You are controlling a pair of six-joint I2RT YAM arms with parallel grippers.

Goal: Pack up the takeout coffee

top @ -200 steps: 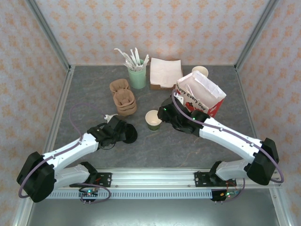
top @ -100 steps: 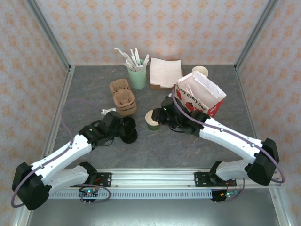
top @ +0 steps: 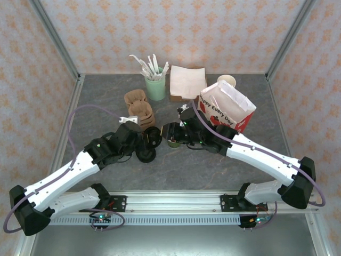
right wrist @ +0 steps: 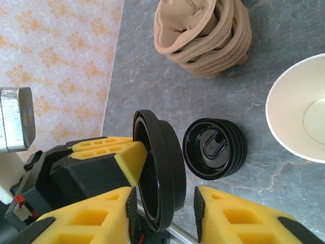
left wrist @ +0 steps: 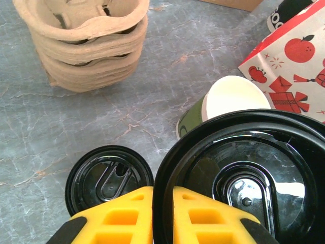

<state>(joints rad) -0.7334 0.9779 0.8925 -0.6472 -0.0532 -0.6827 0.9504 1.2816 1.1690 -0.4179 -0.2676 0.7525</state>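
The left gripper (left wrist: 162,197) pinches a lid (left wrist: 244,168) beside the lidless cup (left wrist: 231,99) at centre frame, the right gripper (right wrist: 165,213) is spread, and the bag (top: 226,109) reads "Every Day".

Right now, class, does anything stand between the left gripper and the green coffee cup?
Only the black lid that the left gripper itself grips. Beyond the lid's rim the open cup stands with nothing visible between.

The small paper cup (left wrist: 223,104) is dark green outside and cream-white inside. The round plastic lid (left wrist: 244,173) is glossy black, like the flat lid stack (left wrist: 108,178) on the grey, marble-veined tabletop (left wrist: 152,91). The paper bag (left wrist: 289,76) is white with red fruit and gift prints. The pulp cup carriers (left wrist: 86,46) are tan. The left end effector (left wrist: 162,195) has yellow fingers (left wrist: 203,216).
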